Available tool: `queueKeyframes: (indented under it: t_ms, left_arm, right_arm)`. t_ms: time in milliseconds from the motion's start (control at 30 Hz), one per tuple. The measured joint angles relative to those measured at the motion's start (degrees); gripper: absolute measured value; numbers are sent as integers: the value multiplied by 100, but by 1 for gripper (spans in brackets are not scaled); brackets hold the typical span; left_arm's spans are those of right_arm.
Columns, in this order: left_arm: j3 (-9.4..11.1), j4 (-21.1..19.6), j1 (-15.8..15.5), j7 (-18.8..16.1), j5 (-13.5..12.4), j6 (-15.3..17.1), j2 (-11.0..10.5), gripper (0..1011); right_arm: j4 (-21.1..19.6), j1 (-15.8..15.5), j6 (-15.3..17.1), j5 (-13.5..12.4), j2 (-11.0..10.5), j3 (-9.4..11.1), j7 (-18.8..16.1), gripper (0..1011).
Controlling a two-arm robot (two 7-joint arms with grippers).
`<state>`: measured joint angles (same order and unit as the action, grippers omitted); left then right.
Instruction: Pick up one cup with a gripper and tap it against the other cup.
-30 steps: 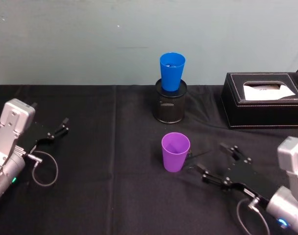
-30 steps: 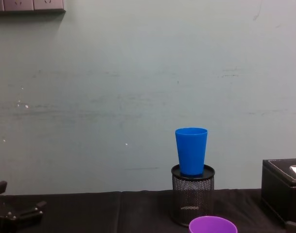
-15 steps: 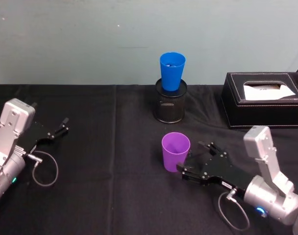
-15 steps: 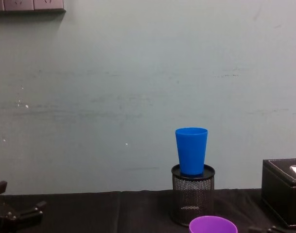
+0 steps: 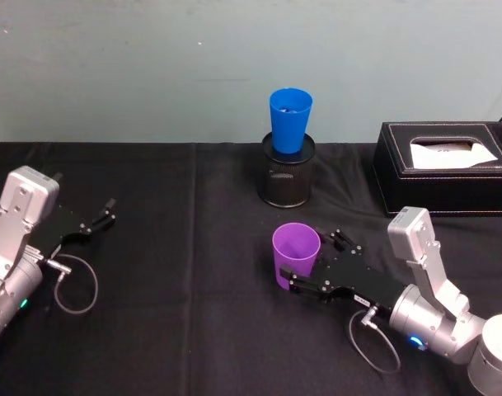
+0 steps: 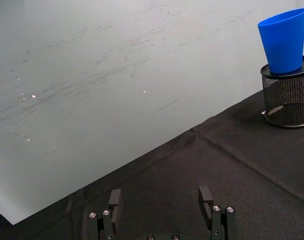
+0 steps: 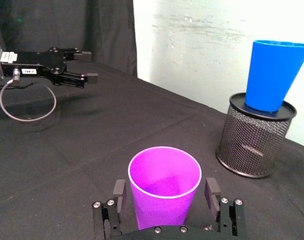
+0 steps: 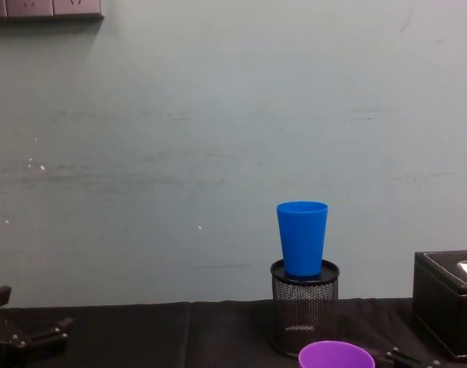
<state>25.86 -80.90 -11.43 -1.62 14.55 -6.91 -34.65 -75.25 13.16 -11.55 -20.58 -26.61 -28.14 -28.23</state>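
We are straddling the purple cup (image 5: 295, 256) with our right pincer (image 7: 165, 190) apart, ready to clamp, left pincer (image 5: 109, 211) idling apart at the table's (image 5: 168, 322) left edge.

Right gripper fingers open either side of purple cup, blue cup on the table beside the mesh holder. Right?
No. The blue cup sits in the top of the mesh holder, not on the table beside it; the chest view shows this. The right gripper does have its fingers open either side of the purple cup.
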Motion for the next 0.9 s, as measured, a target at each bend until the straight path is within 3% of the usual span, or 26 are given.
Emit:
queueKeyframes:
  t_ms: [367,900]
  left_arm:
    - [0,0,0,0,0,0,0,1000]
    - [0,0,0,0,0,0,0,1000]
  right_arm:
    - [465,160,-332,78,302,107,-176,1000]
    - [491,155,-333,173,490,266,-333,1000]
